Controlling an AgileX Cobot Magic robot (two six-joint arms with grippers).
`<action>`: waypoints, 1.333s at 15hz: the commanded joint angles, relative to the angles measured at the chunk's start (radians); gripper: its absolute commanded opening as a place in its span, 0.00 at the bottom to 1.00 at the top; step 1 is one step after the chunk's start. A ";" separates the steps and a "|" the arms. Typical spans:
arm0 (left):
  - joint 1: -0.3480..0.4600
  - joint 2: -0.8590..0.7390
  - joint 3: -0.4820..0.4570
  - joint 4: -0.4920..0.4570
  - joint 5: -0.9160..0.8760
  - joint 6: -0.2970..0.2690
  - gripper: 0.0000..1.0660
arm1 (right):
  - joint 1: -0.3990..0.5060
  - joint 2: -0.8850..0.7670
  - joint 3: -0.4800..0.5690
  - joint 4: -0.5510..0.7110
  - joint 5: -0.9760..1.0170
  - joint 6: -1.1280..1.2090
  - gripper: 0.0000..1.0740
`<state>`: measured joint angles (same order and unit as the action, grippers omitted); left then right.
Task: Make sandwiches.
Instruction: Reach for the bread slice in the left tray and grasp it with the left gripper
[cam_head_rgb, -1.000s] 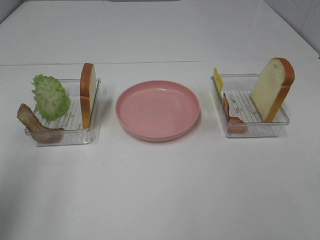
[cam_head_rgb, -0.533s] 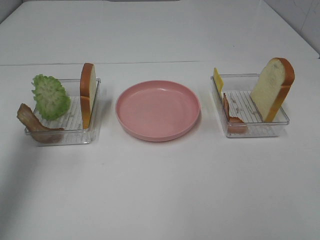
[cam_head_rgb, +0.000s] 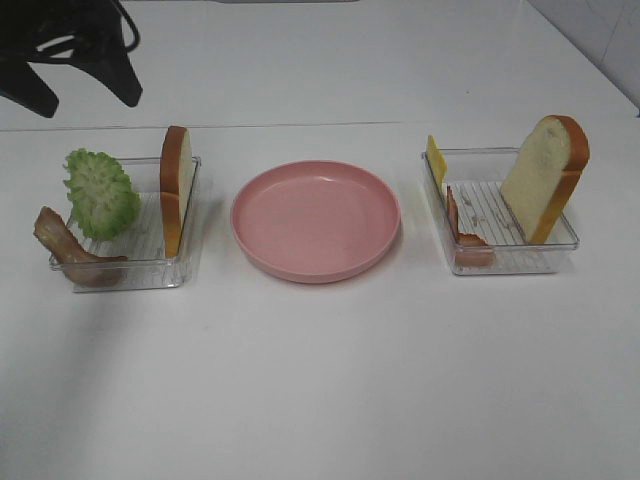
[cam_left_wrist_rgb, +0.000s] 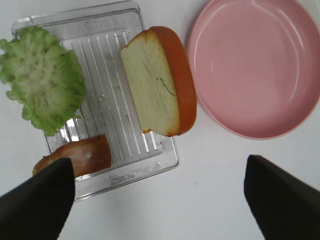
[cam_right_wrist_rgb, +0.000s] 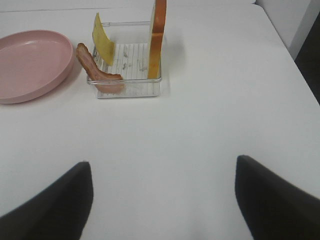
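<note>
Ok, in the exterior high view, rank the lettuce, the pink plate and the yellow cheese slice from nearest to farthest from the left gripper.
1. Lettuce: in the left tray, on the same side as the left gripper.
2. Pink plate: in the middle, between the two trays.
3. Yellow cheese slice: in the right tray, beyond the plate.

White table (cam_head_rgb: 330, 400) w/ seam (cam_head_rgb: 320, 125) across back, soft light
</note>
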<state>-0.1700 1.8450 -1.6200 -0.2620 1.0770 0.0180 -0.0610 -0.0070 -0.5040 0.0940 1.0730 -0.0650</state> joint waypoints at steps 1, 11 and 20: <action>-0.055 0.084 -0.107 0.101 0.088 -0.123 0.80 | -0.008 -0.013 0.001 -0.003 -0.012 0.001 0.69; -0.144 0.404 -0.354 0.203 0.149 -0.219 0.76 | -0.008 -0.013 0.001 -0.003 -0.012 0.001 0.69; -0.144 0.421 -0.355 0.196 0.098 -0.219 0.11 | -0.008 -0.013 0.001 -0.003 -0.012 0.001 0.69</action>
<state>-0.3070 2.2650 -1.9710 -0.0590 1.1810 -0.1950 -0.0610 -0.0070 -0.5040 0.0940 1.0730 -0.0650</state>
